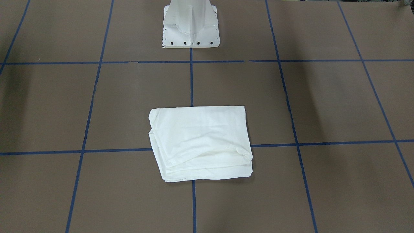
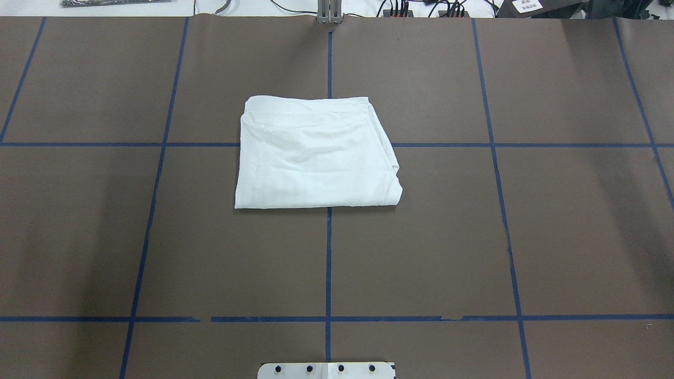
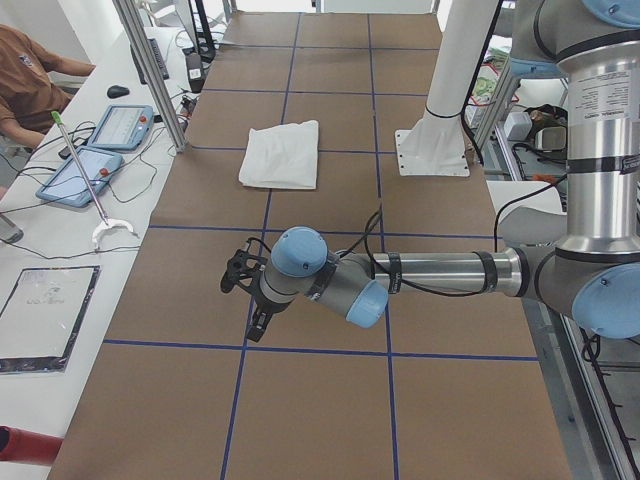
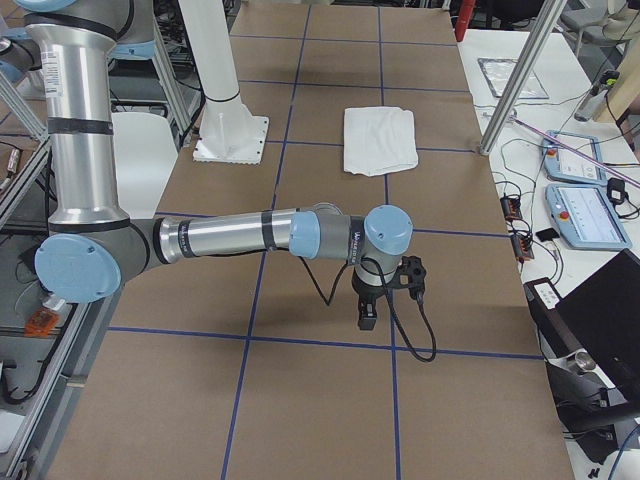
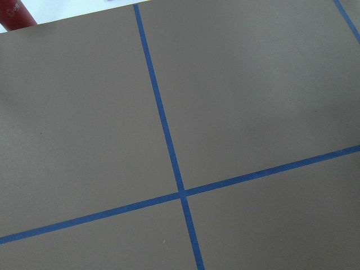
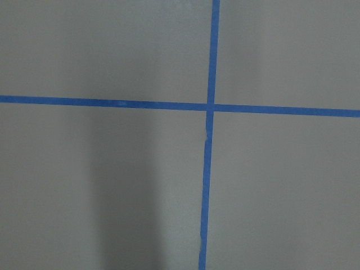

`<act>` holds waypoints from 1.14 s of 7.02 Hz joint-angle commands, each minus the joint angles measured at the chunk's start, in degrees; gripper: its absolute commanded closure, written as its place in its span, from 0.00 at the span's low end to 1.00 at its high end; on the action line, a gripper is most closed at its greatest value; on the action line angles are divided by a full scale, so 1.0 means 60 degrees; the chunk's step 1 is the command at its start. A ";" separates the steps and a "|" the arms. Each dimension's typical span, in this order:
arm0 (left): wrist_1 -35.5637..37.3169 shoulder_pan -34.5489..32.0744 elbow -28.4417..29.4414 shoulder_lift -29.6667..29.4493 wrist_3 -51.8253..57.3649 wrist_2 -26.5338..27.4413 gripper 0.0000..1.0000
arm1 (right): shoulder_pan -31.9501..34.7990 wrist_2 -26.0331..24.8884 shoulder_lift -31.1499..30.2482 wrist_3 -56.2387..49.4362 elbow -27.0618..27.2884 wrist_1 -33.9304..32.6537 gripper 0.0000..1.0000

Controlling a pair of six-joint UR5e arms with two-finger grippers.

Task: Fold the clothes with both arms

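Observation:
The white shirt [image 1: 200,144] lies folded into a flat rectangle at the middle of the brown table, with no print showing. It also shows in the overhead view [image 2: 316,155] and both side views [image 3: 282,155] [image 4: 380,140]. My left gripper [image 3: 256,326] hangs over bare table far from the shirt, towards the table's left end. My right gripper [image 4: 366,318] hangs over bare table towards the right end. Neither touches the shirt. I cannot tell whether either is open or shut. Both wrist views show brown table and blue tape lines; the left one also shows a red object and a strip of white bench at the top.
The white metal pedestal [image 1: 190,24] stands at the robot's side of the table [image 2: 326,370]. A side bench holds teach pendants [image 3: 85,175] and cables. A person [image 3: 25,80] sits at that bench. Blue tape lines [image 2: 328,252] grid the table.

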 commanded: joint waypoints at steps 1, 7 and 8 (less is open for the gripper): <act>-0.0147 0.0003 0.0000 0.0016 0.0122 -0.0046 0.00 | -0.0001 0.0005 0.0001 0.0012 -0.0123 0.0497 0.00; -0.0412 0.0003 -0.0133 0.0016 0.0006 -0.0032 0.00 | -0.0001 0.0005 0.0001 0.0012 -0.0198 0.0515 0.00; -0.0397 0.0018 -0.0104 -0.0085 0.0006 0.0041 0.00 | -0.0001 0.0005 0.0001 -0.0003 -0.0241 0.0515 0.00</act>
